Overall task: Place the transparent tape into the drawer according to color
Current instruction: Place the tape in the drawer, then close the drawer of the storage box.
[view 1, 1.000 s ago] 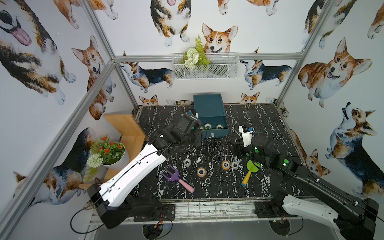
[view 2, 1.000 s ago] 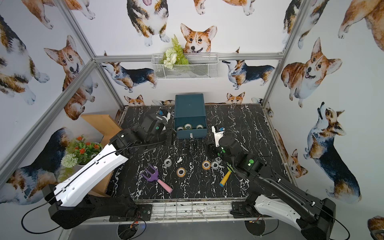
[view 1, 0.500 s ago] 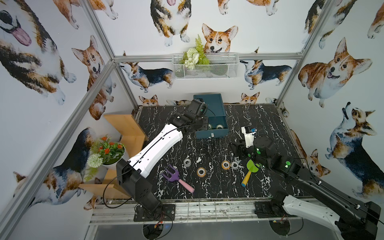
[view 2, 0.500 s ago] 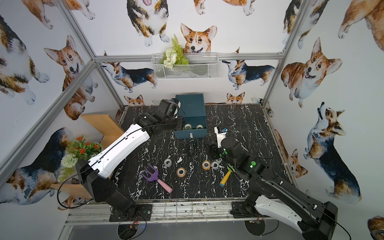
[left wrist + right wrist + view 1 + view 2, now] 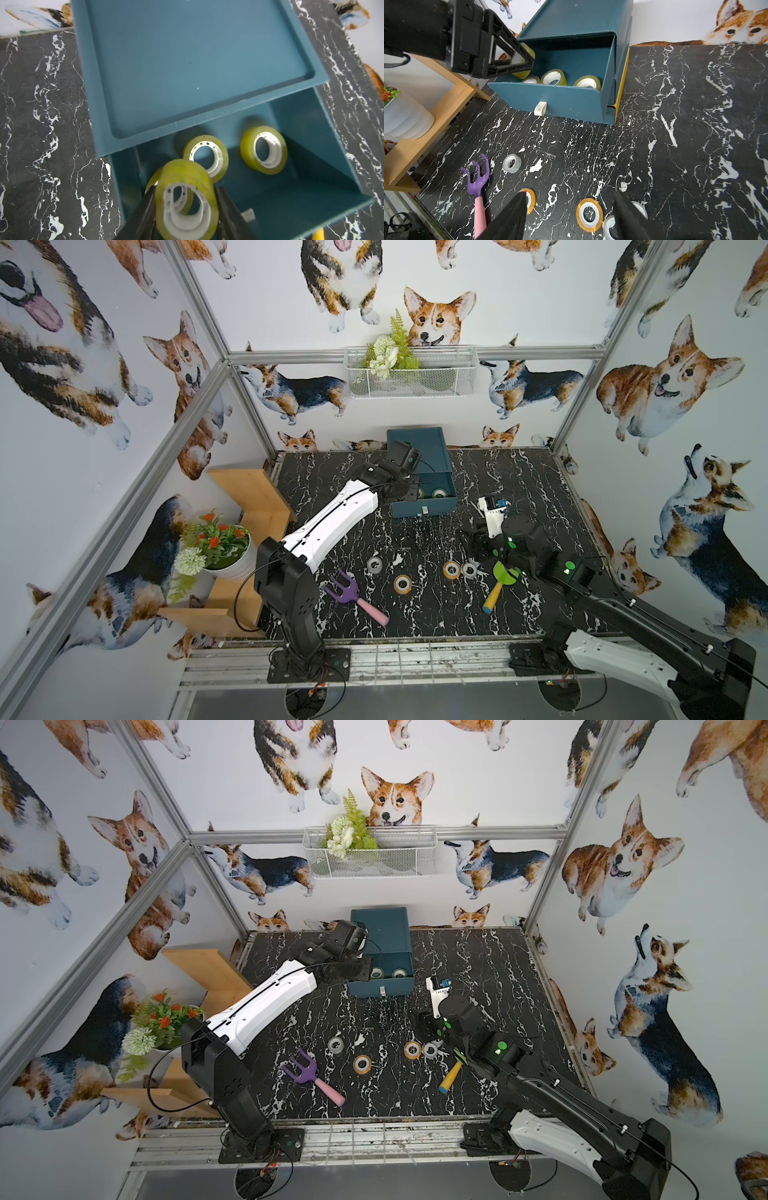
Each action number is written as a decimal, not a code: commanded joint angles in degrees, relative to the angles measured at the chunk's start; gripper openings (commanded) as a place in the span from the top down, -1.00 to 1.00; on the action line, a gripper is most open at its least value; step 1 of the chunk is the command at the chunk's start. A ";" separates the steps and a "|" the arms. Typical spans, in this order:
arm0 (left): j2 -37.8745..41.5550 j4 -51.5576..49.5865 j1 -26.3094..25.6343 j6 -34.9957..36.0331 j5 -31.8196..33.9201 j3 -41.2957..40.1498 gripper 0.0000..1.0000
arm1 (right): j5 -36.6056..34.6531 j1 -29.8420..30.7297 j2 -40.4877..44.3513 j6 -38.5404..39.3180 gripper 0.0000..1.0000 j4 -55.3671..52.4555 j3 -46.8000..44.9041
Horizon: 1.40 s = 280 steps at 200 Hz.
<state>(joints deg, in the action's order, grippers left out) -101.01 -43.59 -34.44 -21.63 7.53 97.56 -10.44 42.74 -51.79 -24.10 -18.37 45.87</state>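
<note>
The teal drawer (image 5: 424,506) stands pulled open at the back of the table. Yellow-green tape rolls (image 5: 264,149) lie inside it, three of them showing in the right wrist view (image 5: 553,77). My left gripper (image 5: 185,188) hangs over the drawer's left end (image 5: 409,491), shut on another yellow-green tape roll (image 5: 187,207). On the table lie two orange rolls (image 5: 402,584) (image 5: 451,569) and clear rolls (image 5: 375,565) (image 5: 469,570). My right gripper (image 5: 569,194) hovers open just above an orange roll (image 5: 589,214), with nothing between its fingers.
A purple toy rake (image 5: 353,597) lies front left and a green toy trowel (image 5: 500,583) lies under my right arm. A wooden shelf (image 5: 249,497) with a potted plant (image 5: 220,543) stands along the table's left edge. A wire basket (image 5: 409,373) hangs on the back wall.
My left arm has stretched toward the back and carried the yellow-green roll over the open drawer. My right gripper has hardly moved.
</note>
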 commanded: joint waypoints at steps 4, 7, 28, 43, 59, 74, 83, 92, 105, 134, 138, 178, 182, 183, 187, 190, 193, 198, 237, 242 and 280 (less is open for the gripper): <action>-0.10 1.07 0.09 0.73 0.03 0.96 0.00 | 1.11 0.04 -0.15 -1.08 -0.44 3.03 -0.33; -0.10 1.06 0.08 0.72 0.03 0.97 -0.02 | 1.28 0.01 -0.23 -1.17 -0.44 3.12 -0.34; 0.72 1.58 0.18 0.80 -0.21 1.14 -0.15 | 1.80 0.03 -0.89 -1.53 -0.45 3.73 -0.42; 1.28 1.67 0.22 0.97 -0.33 1.40 -0.27 | 2.16 0.06 -1.46 -1.76 -0.46 4.38 -0.32; 1.73 1.78 0.33 1.23 -0.54 1.48 -0.46 | 2.53 0.05 -2.17 -1.92 -0.47 4.91 -0.24; 1.81 1.68 0.66 1.28 -0.23 1.49 -0.51 | 2.64 0.06 -2.52 -2.17 -0.48 5.17 -0.16; 2.11 1.98 1.26 0.99 0.17 1.31 -0.50 | 2.85 0.02 -2.61 -2.46 -0.47 5.53 -0.21; 3.11 3.27 2.25 0.67 0.06 0.62 -0.51 | 3.20 0.06 -2.61 -3.02 -0.47 6.23 -0.38; 5.15 6.10 4.40 -0.09 -0.60 -0.91 -0.54 | 3.90 0.01 -2.40 -4.01 -0.46 7.78 -1.14; 8.26 13.37 9.20 0.29 -1.85 -3.69 -0.68 | 5.25 0.04 -2.30 -7.62 -0.45 12.58 -3.45; 8.29 14.35 9.69 0.44 -2.14 -3.91 -0.72 | 5.67 0.06 -2.34 -8.11 -0.45 13.52 -3.70; 3.27 18.29 11.56 3.07 -4.94 -1.28 -0.89 | 8.00 -0.28 -5.49 -13.16 -0.45 19.42 -4.59; 2.27 17.63 11.60 3.39 -4.59 -0.23 -0.89 | 8.18 -0.30 -5.72 -13.66 -0.45 19.78 -4.59; 1.98 17.47 11.68 3.46 -4.52 0.02 -0.89 | 8.21 -0.34 -5.79 -13.76 -0.45 19.91 -4.57; 1.07 16.86 11.82 3.85 -4.05 0.84 -0.89 | 8.46 -0.52 -6.00 -14.25 -0.45 20.37 -4.70; 0.50 16.36 11.91 4.06 -3.63 1.37 -0.89 | 8.64 -0.62 -6.16 -14.59 -0.45 20.70 -4.73; -0.19 15.81 12.04 4.17 -3.07 1.90 -0.89 | 8.86 -0.66 -6.28 -14.99 -0.45 20.94 -4.78; -1.17 15.04 12.34 4.35 -2.79 2.71 -0.89 | 9.13 -0.83 -6.48 -15.54 -0.45 21.42 -4.96; -5.05 15.34 16.21 2.68 -7.01 2.73 -0.66 | 10.42 -1.32 -8.37 -19.53 -0.45 24.91 -6.51; -5.08 15.67 16.46 2.37 -7.60 2.53 -0.63 | 10.75 -1.30 -8.77 -19.81 -0.45 25.49 -6.74; -5.23 17.39 16.60 1.77 -10.09 1.97 -0.52 | 11.54 -1.28 -10.70 -20.52 -0.44 26.28 -6.76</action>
<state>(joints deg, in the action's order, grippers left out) -106.54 -28.49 -17.82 -19.14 0.51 99.96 0.05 41.47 -61.91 -43.20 4.25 39.07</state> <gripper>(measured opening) 0.774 0.719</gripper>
